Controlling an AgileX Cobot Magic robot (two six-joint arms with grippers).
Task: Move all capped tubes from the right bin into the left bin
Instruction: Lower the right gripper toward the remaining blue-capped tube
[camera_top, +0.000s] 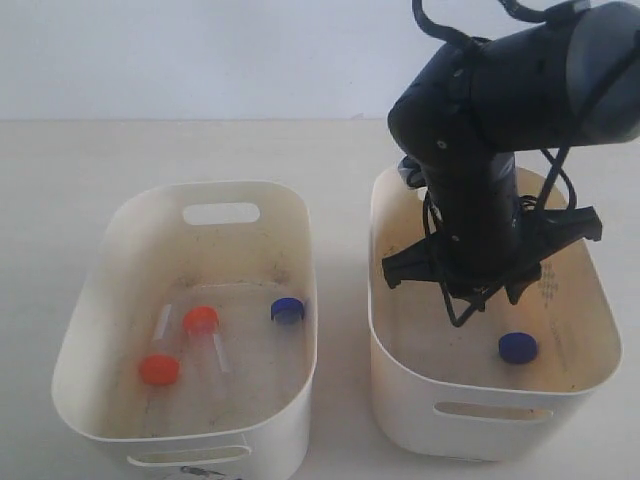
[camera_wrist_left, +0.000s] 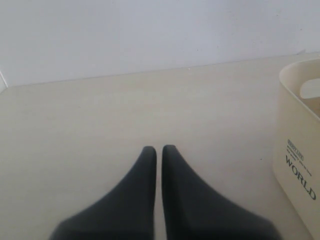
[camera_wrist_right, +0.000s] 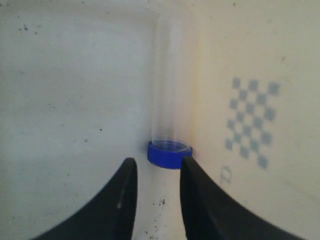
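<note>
Far left, hanging over the tabletop (camera_wrist_left: 100, 110) beside the left bin (camera_wrist_left: 294, 130), with the left tool (camera_wrist_left: 159, 150) pressed together, gripping nothing, out of the way. Counting three capped tubes (camera_top: 201, 322) lying in that bin. Reaching into the right bin (camera_top: 385, 335), with the right tool (camera_wrist_right: 158, 164) a little apart, aiming to pinch the last blue tube (camera_wrist_right: 169, 152) by the dotted wall (camera_wrist_right: 252, 120).

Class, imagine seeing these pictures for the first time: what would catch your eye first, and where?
The bulky black arm over the right bin dominates. Its open right gripper points at a blue-capped tube lying by the bin's wall. Bright in the left bin: two orange-red caps and one blue cap.
</note>
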